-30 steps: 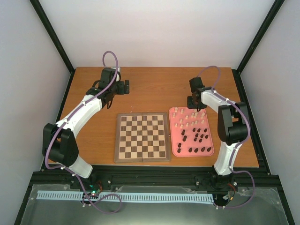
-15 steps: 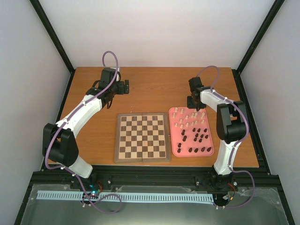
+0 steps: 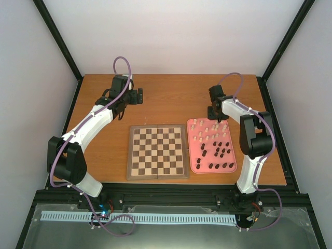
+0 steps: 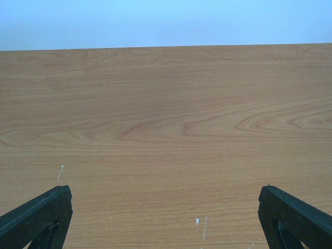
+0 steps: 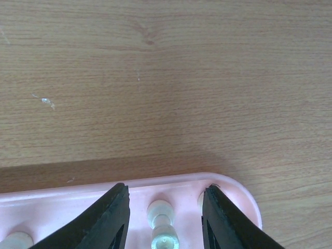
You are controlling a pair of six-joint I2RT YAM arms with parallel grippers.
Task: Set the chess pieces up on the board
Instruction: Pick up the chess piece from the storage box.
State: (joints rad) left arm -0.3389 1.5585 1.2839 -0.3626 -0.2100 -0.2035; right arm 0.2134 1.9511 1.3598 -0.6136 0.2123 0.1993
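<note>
Cream and dark turned chess pieces (image 5: 162, 215) on pink tray (image 5: 67, 205); left jaws, right jaws apart, empty.

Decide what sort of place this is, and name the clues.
Probably a robotics lab test cell: two robot arms bolted beside a wooden table, white panel walls in a black frame, and a chessboard beside a pink tray of pieces.

Top external: high at near edge, looking down on whole worktop (image 3: 171, 98). Left wrist: raised, facing along worktop. Right wrist: close behind right gripper (image 5: 165, 191), over pink tray (image 5: 62, 199) far edge, shared with top.
</note>
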